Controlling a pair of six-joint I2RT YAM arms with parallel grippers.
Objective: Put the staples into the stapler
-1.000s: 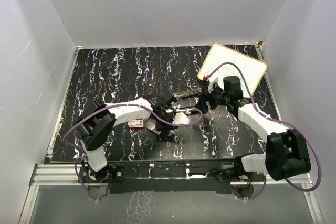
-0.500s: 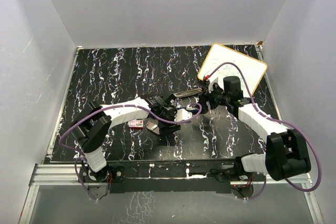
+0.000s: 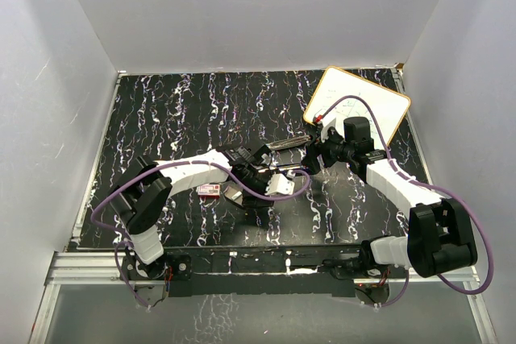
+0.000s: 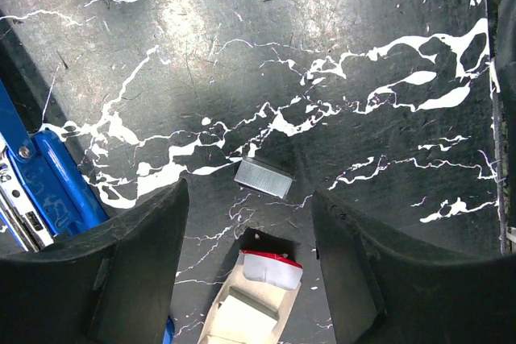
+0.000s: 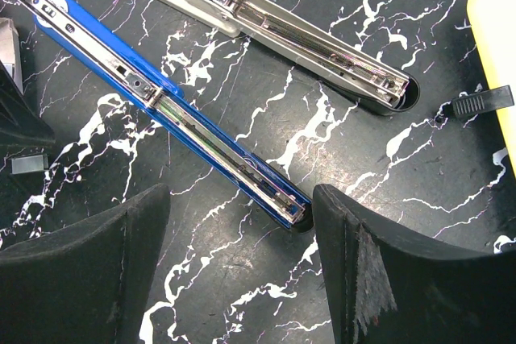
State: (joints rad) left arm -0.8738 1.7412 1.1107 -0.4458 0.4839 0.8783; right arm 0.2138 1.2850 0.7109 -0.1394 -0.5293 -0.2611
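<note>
A short grey strip of staples (image 4: pixel 263 178) lies loose on the black marbled table, just ahead of my left gripper (image 4: pixel 250 199), which is open and holds nothing. Under that gripper lies the tan inner tray (image 4: pixel 254 300) with a red-edged flap. The red staple box (image 3: pixel 209 190) sits left of the tray. A blue stapler (image 5: pixel 169 102) lies opened with its metal channel facing up. A grey stapler (image 5: pixel 266 22) lies parallel beside it. My right gripper (image 5: pixel 242 223) is open and hovers over the blue stapler's tip, its fingers either side, touching nothing.
A yellow-rimmed whiteboard (image 3: pixel 359 106) lies at the back right, and a small black cap (image 5: pixel 482 102) rests beside it. The blue stapler's edge (image 4: pixel 48 191) shows close to my left finger. White walls enclose the table.
My left gripper has gone from shut to open and its wrist has shifted a little to the right. The right arm has stayed still.
</note>
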